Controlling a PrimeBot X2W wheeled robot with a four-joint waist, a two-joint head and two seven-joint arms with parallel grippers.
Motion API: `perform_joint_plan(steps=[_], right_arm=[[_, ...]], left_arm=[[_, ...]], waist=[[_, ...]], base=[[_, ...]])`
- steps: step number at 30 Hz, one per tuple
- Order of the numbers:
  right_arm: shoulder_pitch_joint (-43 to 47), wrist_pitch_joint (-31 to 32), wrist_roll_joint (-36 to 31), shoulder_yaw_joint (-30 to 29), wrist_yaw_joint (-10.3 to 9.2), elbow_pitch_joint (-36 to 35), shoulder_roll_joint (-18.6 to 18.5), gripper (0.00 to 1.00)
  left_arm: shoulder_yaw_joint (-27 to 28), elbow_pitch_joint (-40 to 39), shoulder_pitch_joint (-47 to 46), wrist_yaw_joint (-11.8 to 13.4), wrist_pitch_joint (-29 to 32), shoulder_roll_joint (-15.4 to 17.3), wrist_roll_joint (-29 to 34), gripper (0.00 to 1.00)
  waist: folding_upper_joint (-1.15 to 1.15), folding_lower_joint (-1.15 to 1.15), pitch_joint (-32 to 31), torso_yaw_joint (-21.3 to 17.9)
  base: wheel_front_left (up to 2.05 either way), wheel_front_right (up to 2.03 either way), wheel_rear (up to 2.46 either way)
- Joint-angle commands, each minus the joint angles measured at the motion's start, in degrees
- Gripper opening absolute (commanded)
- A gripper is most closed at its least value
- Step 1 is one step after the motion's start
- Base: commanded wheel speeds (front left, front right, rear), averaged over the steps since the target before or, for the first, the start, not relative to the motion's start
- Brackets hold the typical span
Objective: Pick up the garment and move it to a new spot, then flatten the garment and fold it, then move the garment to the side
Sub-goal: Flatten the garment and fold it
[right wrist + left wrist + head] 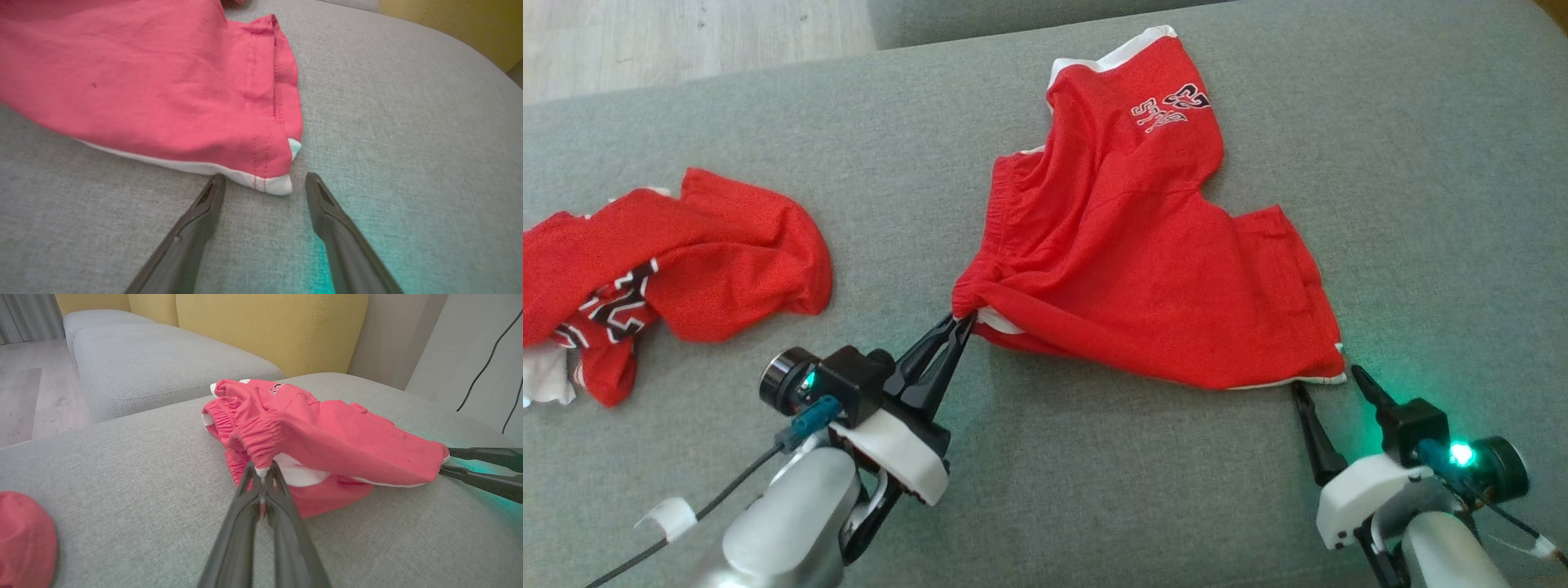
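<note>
Bright red shorts (1127,269), white trim at waistband and hem, with a black-and-white lettered print (1172,110) near their far end. Under the shorts, a plain flecked grey sofa cushion (1421,204). Left of the shorts, a second garment (686,253): red too, black-and-white patterning, a patch of white. Left hand (960,322): black fingers, white casing. Right hand (1327,381), same colours, green glow on the grey beside the shorts' hem. Behind the shorts, a mustard-yellow backrest (269,330).

This looks like a home living room. A grey fabric sofa (163,363) with yellow back cushions (269,326) stands on pale wood flooring (24,400).
</note>
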Motion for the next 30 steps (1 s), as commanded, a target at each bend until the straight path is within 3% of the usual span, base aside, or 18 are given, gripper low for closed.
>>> perform_joint_plan(steps=[1,5,6,7,8,9,21,30], right_arm=[[-1.41,0.58,-0.50,1.27,0.25,-0.19,-0.73,1.00],[-2.06,0.84,-0.37,1.80,0.25,0.46,-0.57,0.98],[-2.23,0.87,-0.29,1.94,0.25,0.65,-0.57,0.84],[-2.41,0.90,-0.16,2.15,0.25,0.85,-0.55,0.49],[-2.60,0.90,0.00,2.33,0.25,1.04,-0.54,0.36],[-2.76,0.87,0.18,2.49,0.25,1.23,-0.54,0.00],[-3.79,-2.26,2.48,2.77,0.25,-1.90,-0.71,0.00],[-7.15,-2.96,9.57,4.55,0.25,-13.32,-2.02,0.00]], left_arm=[[2.49,-1.27,-1.07,0.09,-0.30,0.94,0.42,0.00],[2.35,-1.29,-1.19,0.09,-0.30,0.97,0.43,0.00],[2.30,-1.28,-1.25,0.09,-0.30,0.98,0.40,0.00],[2.25,-1.24,-1.30,0.09,-0.30,0.99,0.36,0.00],[2.19,-1.16,-1.36,0.09,-0.30,1.00,0.31,0.00],[2.10,-1.05,-1.39,0.09,-0.30,1.02,0.25,0.00],[2.59,-0.28,-1.27,0.09,-0.30,2.23,-0.51,0.00],[2.76,-0.85,-4.06,0.09,-0.29,5.10,-1.26,0.00]], waist=[[0.00,0.00,0.00,-0.07],[0.00,0.00,0.13,-0.11],[0.00,0.00,0.15,-0.10],[0.00,0.00,0.18,-0.09],[0.00,0.00,0.18,-0.07],[0.00,0.00,0.17,-0.06],[0.00,0.00,-1.15,-0.68],[0.00,0.00,-3.73,-1.20]], base=[[0.00,0.00,0.00],[0.00,0.00,0.00],[0.00,0.00,0.00],[0.00,0.00,0.00],[0.00,0.00,0.00],[0.00,0.00,0.00],[0.00,0.00,0.00],[0.00,0.00,0.00]])
